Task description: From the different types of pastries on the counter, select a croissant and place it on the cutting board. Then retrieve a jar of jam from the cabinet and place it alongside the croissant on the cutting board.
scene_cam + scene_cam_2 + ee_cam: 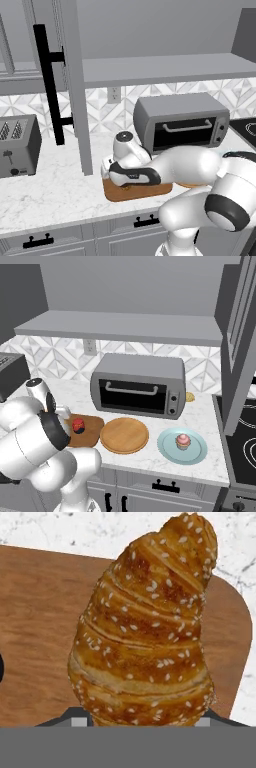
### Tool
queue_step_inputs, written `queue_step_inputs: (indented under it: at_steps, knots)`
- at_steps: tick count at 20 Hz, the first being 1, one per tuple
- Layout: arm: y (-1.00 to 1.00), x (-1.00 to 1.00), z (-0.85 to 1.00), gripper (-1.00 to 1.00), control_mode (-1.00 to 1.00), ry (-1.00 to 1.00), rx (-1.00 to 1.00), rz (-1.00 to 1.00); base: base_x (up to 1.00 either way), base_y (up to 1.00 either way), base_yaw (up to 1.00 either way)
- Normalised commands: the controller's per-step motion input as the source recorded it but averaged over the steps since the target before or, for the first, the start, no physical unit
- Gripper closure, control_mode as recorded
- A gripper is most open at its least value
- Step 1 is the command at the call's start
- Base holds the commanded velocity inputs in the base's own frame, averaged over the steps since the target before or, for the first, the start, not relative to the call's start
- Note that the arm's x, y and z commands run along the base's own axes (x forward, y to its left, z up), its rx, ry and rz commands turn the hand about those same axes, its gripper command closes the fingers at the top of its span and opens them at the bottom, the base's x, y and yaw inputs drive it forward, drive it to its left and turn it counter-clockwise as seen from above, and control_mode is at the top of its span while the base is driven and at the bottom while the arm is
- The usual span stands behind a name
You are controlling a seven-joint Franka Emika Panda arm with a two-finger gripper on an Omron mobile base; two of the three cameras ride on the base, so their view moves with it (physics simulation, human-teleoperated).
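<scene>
Golden-brown seeded croissant (145, 632) stood between the tool's jaws, part-open and seemingly gripping it, over the flat brown rounded-corner wooden cutting board (40, 637), its tip near the board's far corner by white marble table (75, 529); small red jar (78, 425) on the board; round tan wooden plate (124, 435) alongside.

toaster oven (137, 386) behind cutting board (89, 436), round plate (124, 435) rt beside it, shelf overhead
</scene>
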Motion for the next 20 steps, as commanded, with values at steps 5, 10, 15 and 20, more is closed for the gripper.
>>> queue_step_inputs:
  at_steps: [5,10,15,20]
  knots:
    - [0.00,0.00,-0.39,1.00,-1.00,0.00,0.00,0.00,0.00,0.00,0.00]
    - [0.00,0.00,-0.44,1.00,-1.00,-0.03,0.00,0.00,0.00,0.00,0.00]
    - [0.00,0.00,-0.12,-1.00,-1.00,-0.01,0.03,0.01,0.00,0.00,0.00]
    - [-0.02,0.00,0.47,-1.00,-1.00,-0.05,0.10,0.00,0.00,0.00,0.00]
